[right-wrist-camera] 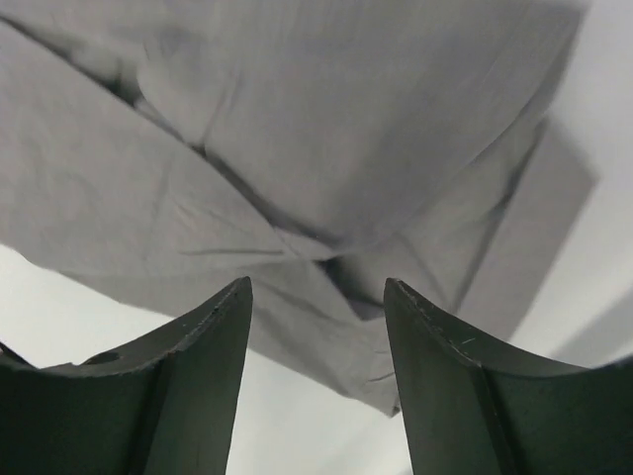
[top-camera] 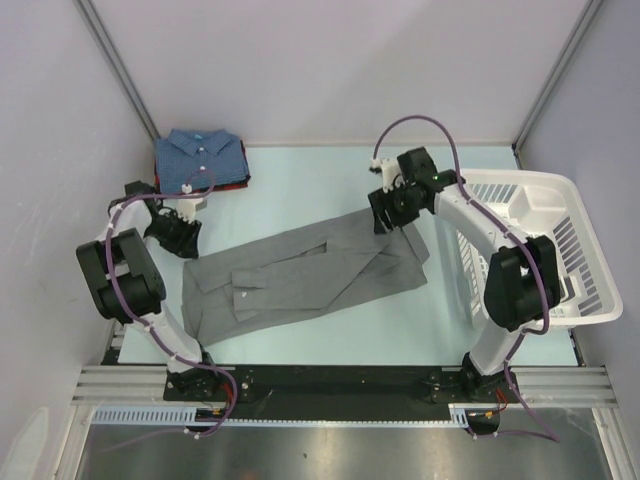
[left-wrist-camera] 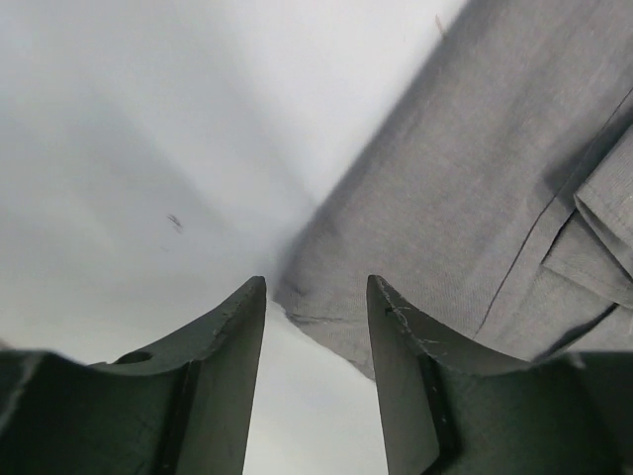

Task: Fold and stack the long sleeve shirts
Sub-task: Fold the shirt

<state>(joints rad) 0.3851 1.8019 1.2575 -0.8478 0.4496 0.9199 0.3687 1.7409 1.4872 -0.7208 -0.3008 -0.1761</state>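
Top view: the grey shirt (top-camera: 300, 275) lies slantwise on the pale table (top-camera: 300, 170), doubled lengthwise into a long, loose band. The left gripper (top-camera: 182, 238) is low over one end of it and the right gripper (top-camera: 392, 215) over the other. Beyond the left gripper, a folded blue shirt (top-camera: 200, 155) rests on a dark red shirt (top-camera: 238, 183), so the stack is begun and the grey one looks to be the last. I judge the step in hand to be its crosswise fold. A white slatted basket (top-camera: 540, 240) stands on the outer side of the right arm. Plain light walls (top-camera: 300, 60) with metal corner posts close in the table.

Left wrist view: the jaws stand apart with nothing pinched. A corner of the grey shirt lies flat just ahead of the tips and partly between them, with bare, smooth tabletop to one side.

Right wrist view: the jaws are parted here too, with no cloth in them. Rumpled, overlapping layers of the grey shirt lie ahead of and below the tips.

The next move likely calls for each gripper to drop and close on its end, catching every layer. Both then need to lift together, so the band folds without skewing or coming undone.
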